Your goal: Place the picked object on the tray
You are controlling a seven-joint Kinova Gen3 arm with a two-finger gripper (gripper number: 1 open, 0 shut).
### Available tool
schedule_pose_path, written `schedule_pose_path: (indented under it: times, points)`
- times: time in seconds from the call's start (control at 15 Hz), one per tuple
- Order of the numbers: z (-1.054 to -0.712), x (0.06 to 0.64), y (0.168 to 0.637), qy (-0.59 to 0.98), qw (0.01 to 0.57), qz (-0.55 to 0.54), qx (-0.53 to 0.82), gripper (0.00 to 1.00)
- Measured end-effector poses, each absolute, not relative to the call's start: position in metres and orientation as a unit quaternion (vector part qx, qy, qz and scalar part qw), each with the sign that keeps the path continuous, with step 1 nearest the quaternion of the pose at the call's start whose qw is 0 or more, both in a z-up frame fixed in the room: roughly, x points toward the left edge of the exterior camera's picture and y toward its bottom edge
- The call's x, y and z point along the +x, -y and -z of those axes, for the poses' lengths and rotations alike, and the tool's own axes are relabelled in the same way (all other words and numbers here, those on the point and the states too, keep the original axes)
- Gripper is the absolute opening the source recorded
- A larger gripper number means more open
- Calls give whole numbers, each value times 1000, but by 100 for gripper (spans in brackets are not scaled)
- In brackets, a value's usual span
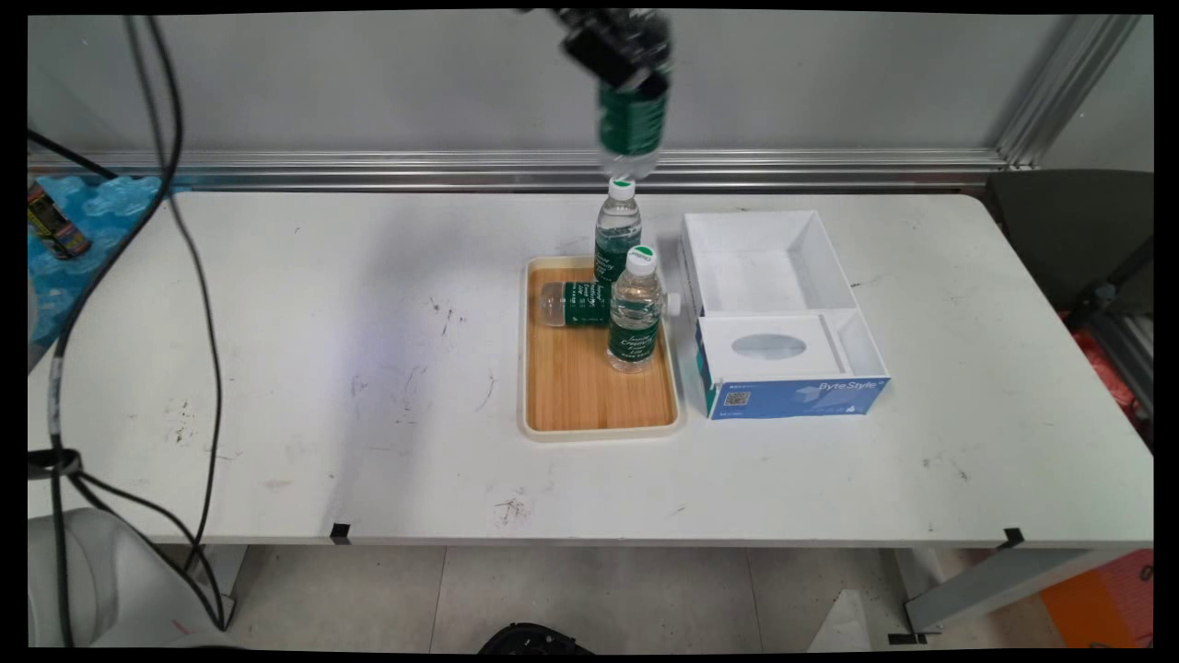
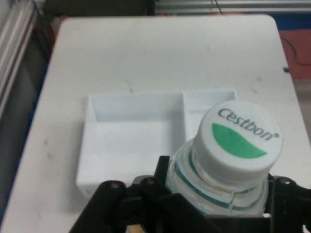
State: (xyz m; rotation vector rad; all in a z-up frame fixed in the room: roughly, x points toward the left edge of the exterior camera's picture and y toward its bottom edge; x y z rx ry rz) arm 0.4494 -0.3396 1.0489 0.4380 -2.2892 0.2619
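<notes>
Gripper: the black two-finger gripper (image 1: 615, 57) hung high at the top edge of the main view, above the far side of the table, closed around a water bottle.
Held bottle: the held bottle (image 1: 631, 129) had a green label and hung cap-up in the main view, well clear of the table; in the hand view its white cap (image 2: 241, 142) with a green mark and the word Cestbon pointed toward the camera, the fingers (image 2: 284, 194) pressing its body on both sides.
Tray: a wooden tray (image 1: 589, 387) with a pale rim lay near the middle of the white table (image 1: 322, 368).
Upright bottles: the front bottle (image 1: 635, 313) stood on the tray's far right part; the rear bottle (image 1: 616, 230) stood behind it, at the tray's far edge, and whether its base was on the tray or just past the rim was hard to tell.
Lying bottle: a third bottle (image 1: 576, 304) lay on its side across the tray's far end, partly hidden by the front bottle.
White box: a white divided box (image 1: 783, 235) sat just right of the tray; its near outer side was blue with ByteStyle printed on it.
Hand view: the white box (image 2: 131, 141) lay below the held bottle, its large compartment showing white inside.
</notes>
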Motion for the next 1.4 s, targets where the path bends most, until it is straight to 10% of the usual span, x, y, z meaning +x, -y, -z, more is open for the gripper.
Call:
schedule_pose_path:
  times: [1.4]
  points:
    - [-868,501,277,906,385,-87,154,0]
